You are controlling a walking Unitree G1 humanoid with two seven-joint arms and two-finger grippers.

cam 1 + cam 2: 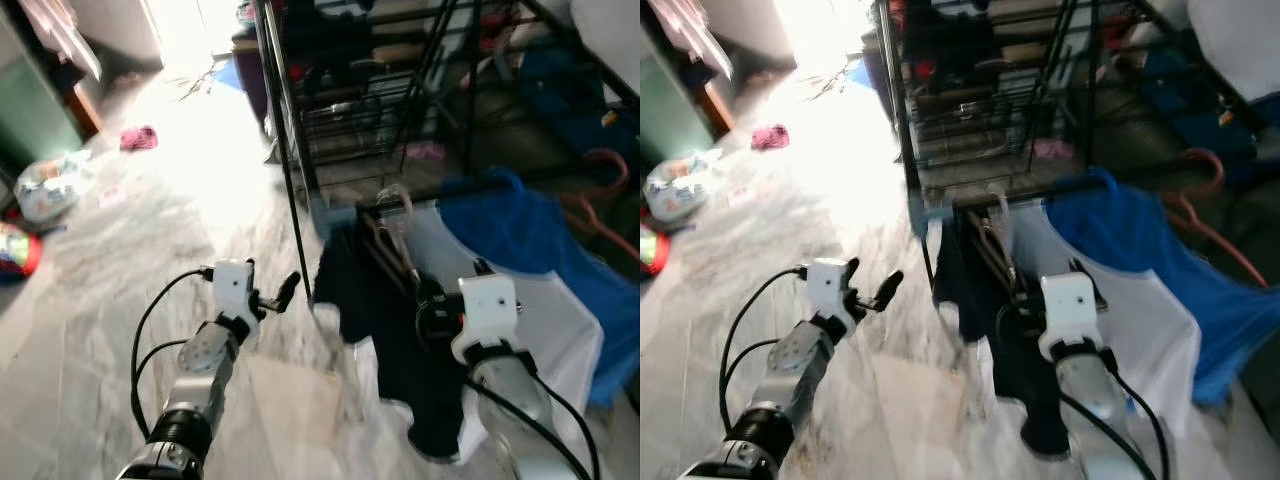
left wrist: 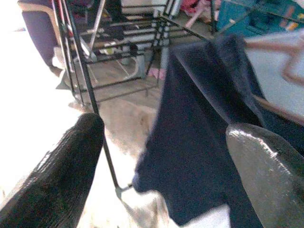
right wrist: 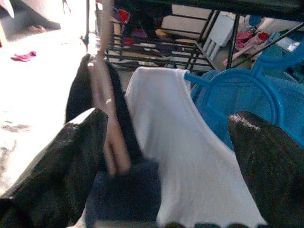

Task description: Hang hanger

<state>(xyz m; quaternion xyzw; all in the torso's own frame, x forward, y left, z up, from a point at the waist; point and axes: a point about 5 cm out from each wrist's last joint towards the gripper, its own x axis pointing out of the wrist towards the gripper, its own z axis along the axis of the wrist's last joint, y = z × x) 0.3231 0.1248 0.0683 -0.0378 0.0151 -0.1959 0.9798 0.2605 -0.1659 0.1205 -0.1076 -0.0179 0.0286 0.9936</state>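
Observation:
A pale plastic hanger (image 1: 392, 248) carrying a dark navy garment (image 1: 375, 310) hangs by its hook on a low black rail (image 1: 420, 193). Beside it on the rail are a white shirt (image 1: 545, 320) and a blue shirt (image 1: 520, 225) on a blue hanger (image 3: 237, 88). My right gripper (image 1: 426, 300) is up against the navy garment, open; the pale hanger (image 3: 108, 123) lies close to one of its fingers (image 3: 57, 166). My left gripper (image 1: 272, 293) hovers over the floor left of the garment, open and holding nothing, with the navy cloth (image 2: 199, 133) ahead of it.
A black metal rack (image 1: 380, 90) stuffed with clothes stands behind the rail, its upright pole (image 1: 290, 180) near my left gripper. An orange hanger (image 1: 605, 195) lies at the right. A pink cloth (image 1: 138, 137) and bags (image 1: 45, 185) sit on the marble floor at left.

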